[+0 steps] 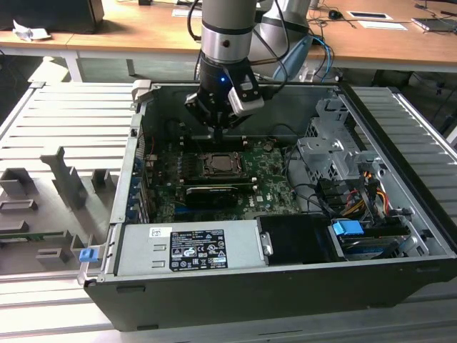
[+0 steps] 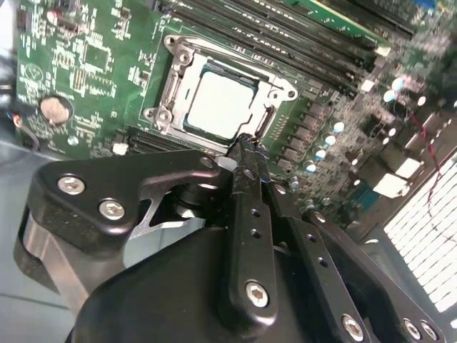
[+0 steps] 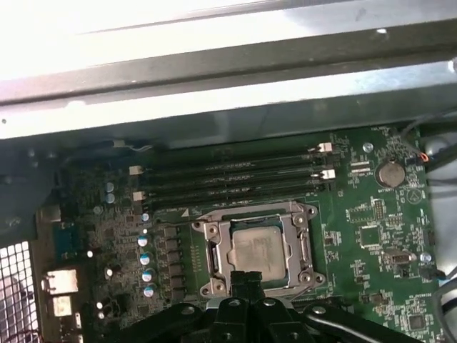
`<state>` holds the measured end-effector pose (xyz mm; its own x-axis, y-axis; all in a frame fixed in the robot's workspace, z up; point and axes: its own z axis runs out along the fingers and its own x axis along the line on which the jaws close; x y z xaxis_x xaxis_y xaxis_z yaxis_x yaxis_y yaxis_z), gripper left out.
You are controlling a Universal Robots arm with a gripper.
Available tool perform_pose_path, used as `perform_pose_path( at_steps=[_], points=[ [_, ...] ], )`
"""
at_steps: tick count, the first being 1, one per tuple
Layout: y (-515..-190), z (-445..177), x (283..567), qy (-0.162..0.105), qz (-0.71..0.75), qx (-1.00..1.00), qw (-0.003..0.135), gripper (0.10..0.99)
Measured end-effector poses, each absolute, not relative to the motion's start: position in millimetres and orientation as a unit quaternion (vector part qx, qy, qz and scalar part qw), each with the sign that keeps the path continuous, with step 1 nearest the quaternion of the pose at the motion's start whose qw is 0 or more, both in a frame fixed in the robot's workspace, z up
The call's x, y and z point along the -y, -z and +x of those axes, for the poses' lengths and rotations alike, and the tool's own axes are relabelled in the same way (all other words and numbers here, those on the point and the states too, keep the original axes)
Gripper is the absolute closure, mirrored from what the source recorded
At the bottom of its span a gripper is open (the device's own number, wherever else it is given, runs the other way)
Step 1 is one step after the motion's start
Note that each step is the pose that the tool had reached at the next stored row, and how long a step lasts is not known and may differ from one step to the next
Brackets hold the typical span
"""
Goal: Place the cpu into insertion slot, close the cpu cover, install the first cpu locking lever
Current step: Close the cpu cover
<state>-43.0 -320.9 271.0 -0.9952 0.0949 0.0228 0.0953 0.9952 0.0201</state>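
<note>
One open case [image 1: 214, 300] lies on the slatted surface [image 1: 43, 121], across the middle of the exterior view. One arm [image 1: 227, 28] reaches in from upper centre. One motherboard [image 1: 268, 187] lies inside, with several memory slots [image 3: 228, 171]. The one hand [image 1: 218, 134] hovers just above the socket, fingers closed on nothing. One cover [image 2: 173, 80] lies flat around the one cpu [image 2: 220, 106], seated in the socket near that view's centre.

cpu [image 2: 220, 106] top pale silver-white, cpu cover [image 2: 168, 84] dull grey metal. motherboard [image 2: 86, 64] green w/ tiny white print. gripper [image 2: 246, 146] matte black, silver screws. case [image 1: 285, 300] near-black, blue clip [image 1: 348, 230] inside. table [image 1: 64, 121] grey, ribbed stripes.
</note>
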Motion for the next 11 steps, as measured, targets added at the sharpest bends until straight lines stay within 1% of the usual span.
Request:
perform_pose_path(
  at_steps=[11],
  points=[
    [-271.0,-43.0,320.9,0.010,0.020,1.000,0.012,0.980]
  ],
)
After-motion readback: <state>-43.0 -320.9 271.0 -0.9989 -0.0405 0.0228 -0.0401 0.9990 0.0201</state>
